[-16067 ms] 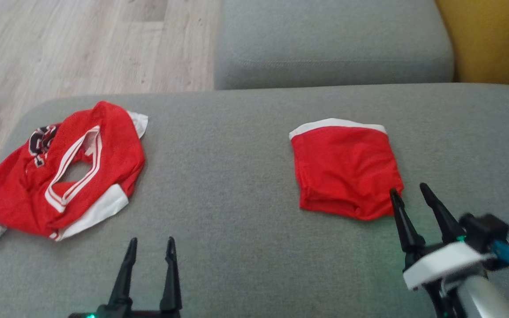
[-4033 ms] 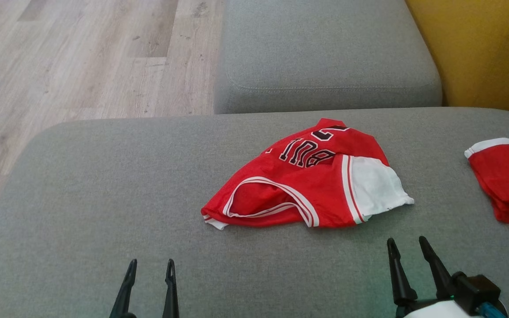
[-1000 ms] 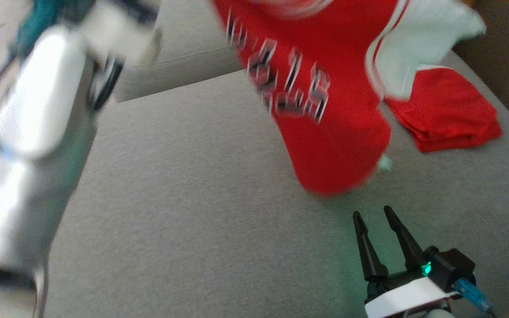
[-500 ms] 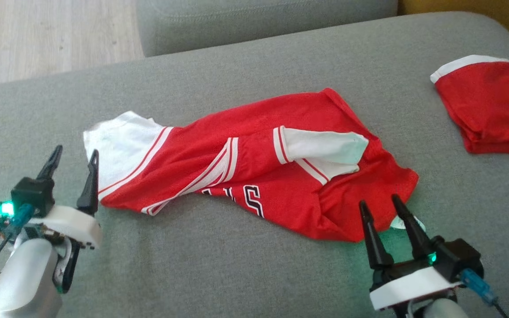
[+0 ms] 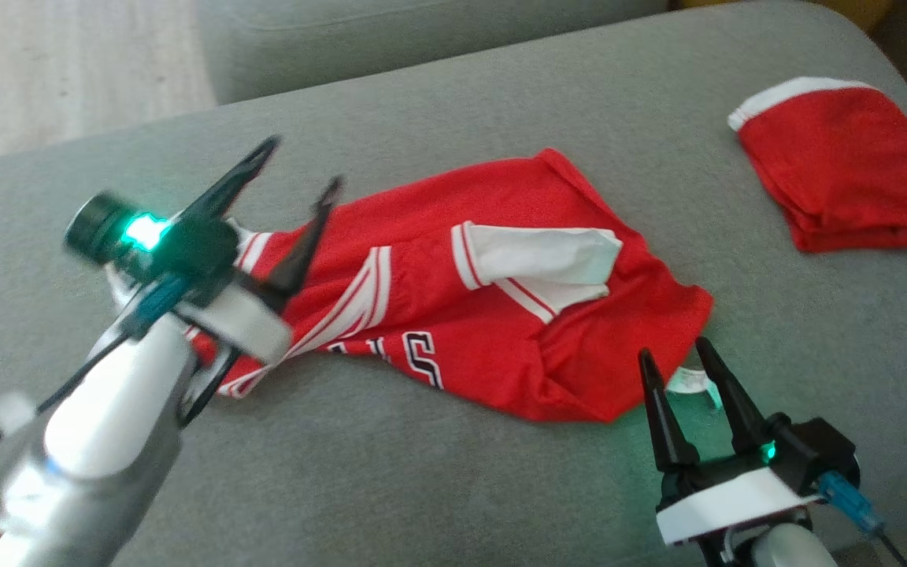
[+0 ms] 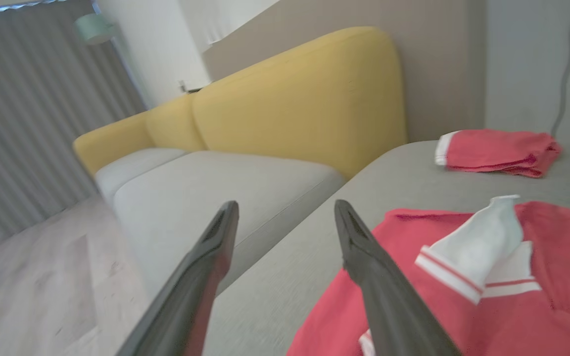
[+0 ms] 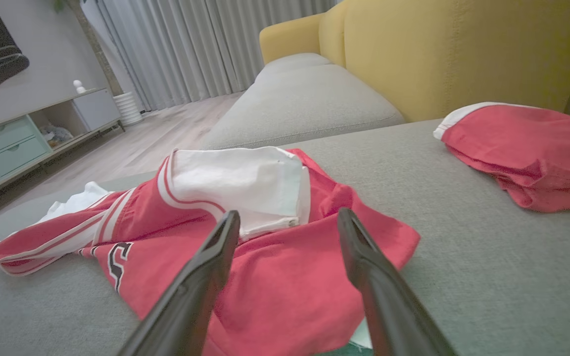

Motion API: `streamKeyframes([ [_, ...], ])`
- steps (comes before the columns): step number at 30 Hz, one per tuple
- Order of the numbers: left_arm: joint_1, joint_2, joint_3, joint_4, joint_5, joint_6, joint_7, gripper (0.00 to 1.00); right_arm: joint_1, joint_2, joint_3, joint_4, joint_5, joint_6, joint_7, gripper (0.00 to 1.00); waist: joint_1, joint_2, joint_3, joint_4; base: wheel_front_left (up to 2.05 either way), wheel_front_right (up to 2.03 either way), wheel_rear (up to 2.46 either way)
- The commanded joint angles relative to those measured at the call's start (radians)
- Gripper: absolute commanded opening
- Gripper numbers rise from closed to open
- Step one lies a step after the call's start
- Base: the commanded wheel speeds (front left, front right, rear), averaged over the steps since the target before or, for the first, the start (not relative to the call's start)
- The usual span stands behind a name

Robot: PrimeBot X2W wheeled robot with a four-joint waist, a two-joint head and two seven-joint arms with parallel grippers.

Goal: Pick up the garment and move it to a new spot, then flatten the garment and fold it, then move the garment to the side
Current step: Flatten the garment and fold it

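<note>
Jersey is down mid-cushion but bunched: a long crumpled strip with the white sleeve flopped across the red body. I read this as the flatten step; no fold started.

Left gripper: fingers apart, empty, tilted over the jersey's left end. It looks raised off the cloth (head view is blurred there, so contact is hard to call).

Right gripper: fingers apart, empty, low on the cushion just beside the jersey's near right corner, by the white tag.

Next, my guess: each gripper pinches its own end and they pull apart to spread the cloth, then the sleeve gets flipped out. Take a single layer only.

Second red piece lies folded, well apart at far right. Leave it alone.
</note>
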Motion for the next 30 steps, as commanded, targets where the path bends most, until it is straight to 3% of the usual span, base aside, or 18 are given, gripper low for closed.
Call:
streamKeyframes([
  [1, -0.104, 0.014, 0.0, -0.05, 0.015, -0.022, 0.041, 1.0, -0.045, -0.004, 0.027, -0.035, 0.011, -0.001, -0.004, 1.0, -0.0001, 0.0, 0.022, -0.039, 0.0, 0.0, 0.0],
  [7, -0.262, -0.012, -0.202, -0.095, -0.017, -0.056, 0.169, 1.0, -0.065, -0.004, 0.034, -0.042, 0.032, -0.001, -0.004, 1.0, -0.0001, 0.0, 0.064, -0.119, 0.0, 0.0, 0.0],
  [13, -0.47, 0.043, -0.495, -0.128, -0.175, -0.057, 0.267, 1.0, -0.088, -0.004, 0.038, -0.05, 0.058, -0.001, -0.004, 1.0, -0.0001, 0.0, 0.114, -0.184, 0.0, 0.0, 0.0],
  [18, -0.581, 0.064, -0.618, -0.121, -0.29, -0.057, 0.321, 1.0, -0.101, -0.004, 0.047, -0.053, 0.083, -0.001, -0.004, 1.0, -0.0001, 0.0, 0.142, -0.22, 0.0, 0.0, 0.0],
  [23, -0.634, 0.076, -0.663, -0.138, -0.372, -0.057, 0.417, 1.0, -0.112, -0.004, 0.064, -0.055, 0.109, -0.001, -0.004, 1.0, -0.0001, 0.0, 0.169, -0.258, 0.0, 0.0, 0.0],
  [30, -0.586, 0.097, -0.665, -0.215, -0.329, -0.057, 0.547, 1.0, -0.131, -0.004, 0.069, -0.056, 0.131, -0.001, -0.004, 1.0, -0.0001, 0.0, 0.202, -0.296, 0.0, 0.0, 0.0],
])
